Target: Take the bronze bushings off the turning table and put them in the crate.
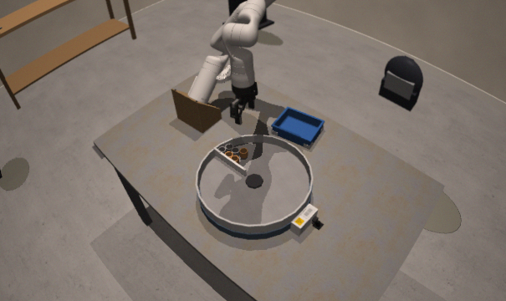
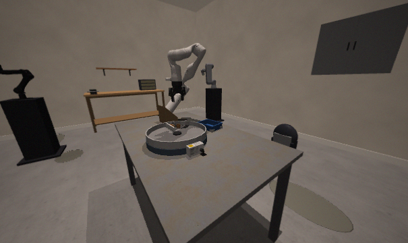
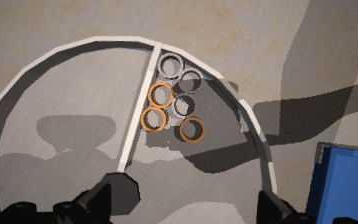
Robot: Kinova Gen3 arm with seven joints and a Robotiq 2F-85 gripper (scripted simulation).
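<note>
Three bronze bushings stand on the turning table [image 1: 283, 196] [image 2: 161, 136] [image 3: 90, 95]. Two of them, one bronze bushing [image 3: 150, 95] and another bronze bushing [image 3: 142, 120], touch or nearly touch beside the white divider bar. The third bronze bushing [image 1: 244, 154] [image 3: 203, 131] stands apart, nearer the hub. Three steel bushings, one [image 3: 160, 66] by the rim and bar, one [image 3: 200, 81] by the rim and one [image 3: 194, 105] beside the bronze pair, form a cluster. The blue crate [image 1: 292, 135] [image 2: 212, 127] [image 3: 355, 190] looks empty. My gripper [image 1: 244, 114] [image 2: 177, 99] [image 3: 184, 204] is open and empty, high above the table behind the turning table.
The white divider bar [image 1: 232, 161] [image 3: 140, 108] runs from the turning table's raised rim [image 1: 254, 227] towards the dark hub [image 1: 254, 181] [image 3: 125, 192]. A brown panel [image 1: 196, 110] stands left of my gripper. A white control box [image 1: 304, 219] [image 2: 194, 149] sits at the front right rim.
</note>
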